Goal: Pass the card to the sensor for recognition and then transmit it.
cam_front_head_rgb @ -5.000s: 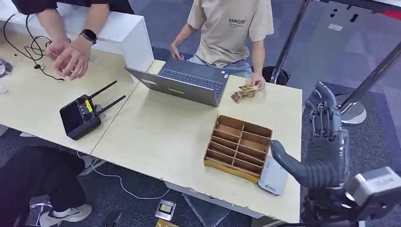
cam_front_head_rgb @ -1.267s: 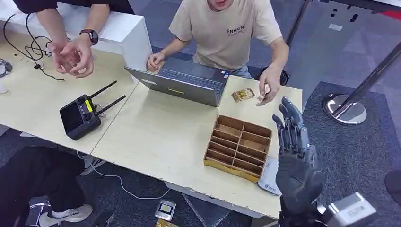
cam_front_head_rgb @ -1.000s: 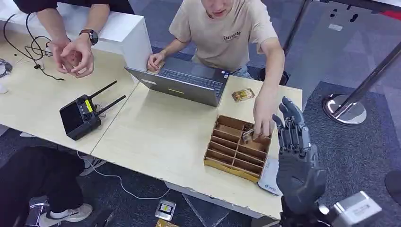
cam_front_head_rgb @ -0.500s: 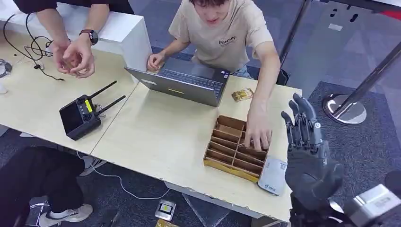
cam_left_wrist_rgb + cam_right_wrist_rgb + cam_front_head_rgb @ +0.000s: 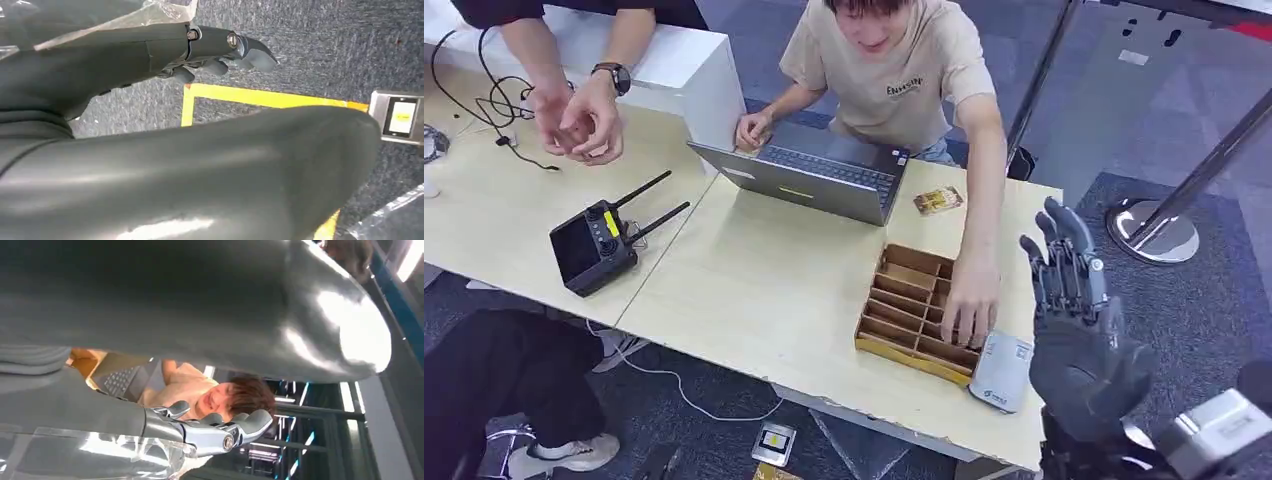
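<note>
My right hand is raised beside the table's right edge, fingers apart and pointing up, holding nothing; its fingers show bare in the right wrist view too. A slotted wooden tray lies near the front right of the table. A person's hand rests in the tray's near slots, covering whatever it holds. The grey-white card sensor lies just right of the tray's front corner at the table edge. A small stack of cards lies by the laptop. My left hand hangs over the carpet, fingers loosely extended and bare.
An open laptop sits at the back, with the seated person behind it. A black remote controller lies on the left table, near a second person's hands. A stanchion base stands right of the table. Yellow floor tape lies below.
The person picked something up by the card stack and brought the hand down into the tray, sliding it toward the near slots. My right hand drifted slightly right, still holding nothing.
</note>
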Controlling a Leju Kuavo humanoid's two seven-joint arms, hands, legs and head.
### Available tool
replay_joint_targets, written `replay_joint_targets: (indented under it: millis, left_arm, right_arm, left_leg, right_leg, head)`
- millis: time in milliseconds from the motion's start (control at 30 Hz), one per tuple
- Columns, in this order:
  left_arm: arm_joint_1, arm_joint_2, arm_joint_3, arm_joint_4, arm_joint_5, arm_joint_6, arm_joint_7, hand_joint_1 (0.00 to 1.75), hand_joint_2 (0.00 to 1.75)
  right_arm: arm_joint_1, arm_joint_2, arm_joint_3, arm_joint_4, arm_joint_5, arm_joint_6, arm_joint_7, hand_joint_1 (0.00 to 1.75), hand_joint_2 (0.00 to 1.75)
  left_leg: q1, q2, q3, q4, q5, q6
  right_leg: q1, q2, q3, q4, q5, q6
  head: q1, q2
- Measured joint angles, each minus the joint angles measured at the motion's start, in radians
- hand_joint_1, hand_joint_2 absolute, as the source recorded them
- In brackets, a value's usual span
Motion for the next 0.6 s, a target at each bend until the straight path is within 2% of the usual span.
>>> replay_joint_targets:
  millis: [100,233,300,600]
  left_arm:
    - [0.0,0.008,0.002,0.0,0.016,-0.011,-0.002,0.0,0.0]
    - [-0.002,0.031,0.007,0.0,-0.004,-0.036,0.053,0.0,0.0]
    - [-0.001,0.041,0.007,0.002,-0.01,-0.039,0.062,0.0,0.0]
    - [0.0,0.061,0.007,0.005,-0.015,-0.035,0.062,0.0,0.0]
  right_arm:
    - [-0.01,0.014,0.008,0.01,0.029,0.007,-0.008,0.0,0.0]
    - [-0.02,0.04,0.057,0.024,0.11,-0.04,0.001,0.0,0.0]
    - [-0.017,0.042,0.068,0.024,0.116,-0.057,0.002,0.0,0.0]
    - [0.014,0.036,0.088,0.016,0.16,-0.112,0.002,0.0,0.0]
  left_leg:
    - [0.0,0.0,0.0,0.0,0.0,0.0]
    - [0.001,0.0,0.0,0.0,0.0,0.0]
    - [0.001,0.0,0.0,0.0,0.0,0.0]
    - [0.001,0.0,0.0,0.0,0.0,0.0]
  right_leg:
    - [0.0,0.0,0.0,0.0,0.0,0.0]
    - [0.001,0.0,0.0,0.0,-0.001,-0.001]
    - [0.001,0.0,0.0,0.0,-0.001,-0.001]
    - [0.001,0.0,0.0,0.0,-0.001,-0.001]
  head:
    - [0.0,0.0]
    - [-0.001,0.0]
    - [0.0,0.0]
    - [0.0,0.0]
